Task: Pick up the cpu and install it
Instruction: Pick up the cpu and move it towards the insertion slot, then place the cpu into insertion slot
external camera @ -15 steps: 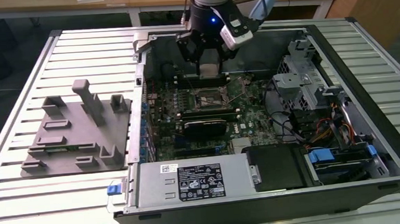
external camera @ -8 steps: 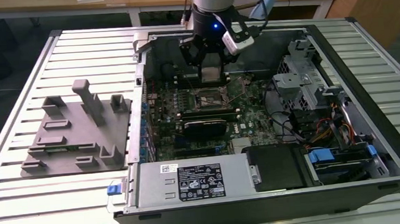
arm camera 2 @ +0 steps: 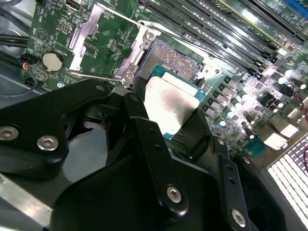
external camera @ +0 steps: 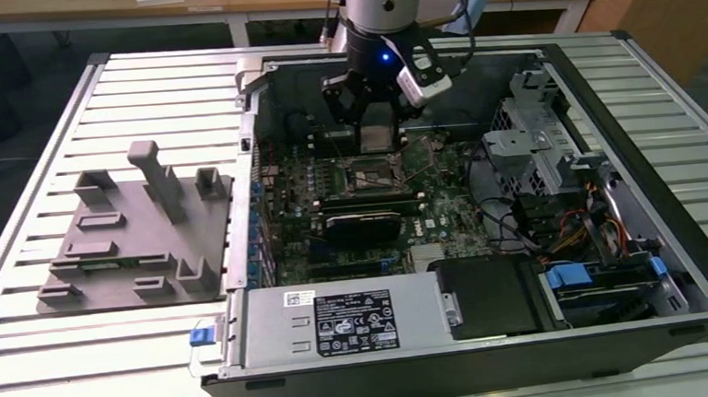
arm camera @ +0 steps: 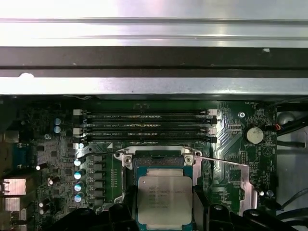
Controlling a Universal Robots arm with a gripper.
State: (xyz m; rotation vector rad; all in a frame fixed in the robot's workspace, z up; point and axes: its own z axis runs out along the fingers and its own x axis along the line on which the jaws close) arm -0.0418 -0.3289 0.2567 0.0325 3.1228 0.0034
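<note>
Pincer (external camera: pixel 378 142) and cpu (external camera: pixel 377 125) hung together inside the open computer case (external camera: pixel 704 279). The fingers were clamped against two opposite edges of the chip, narrowed only to its width. That edge grip kept the silvery lid facing up and the underside clear of any touch, which I judge suited a part with delicate contacts. In the first wrist view the cpu lay flat and level, overlapping one side of the CPU socket (arm camera: pixel 159 161) rather than centred on it. Whether it hovered just above the socket or already touched it could not be told.

The socket stood ready to receive the chip. Its metal load plate (arm camera 2: pixel 94 36) was swung back beside the socket, and the thin retention lever (arm camera: pixel 224 161) stood released, so the contact field was exposed. Memory slots (arm camera: pixel 149 125) ran just beyond the socket. Well away from the socket, toward the exterior view's left and outside the case, the grey holder block (external camera: pixel 135 230) sat on the slatted worktop (external camera: pixel 44 365).
</note>
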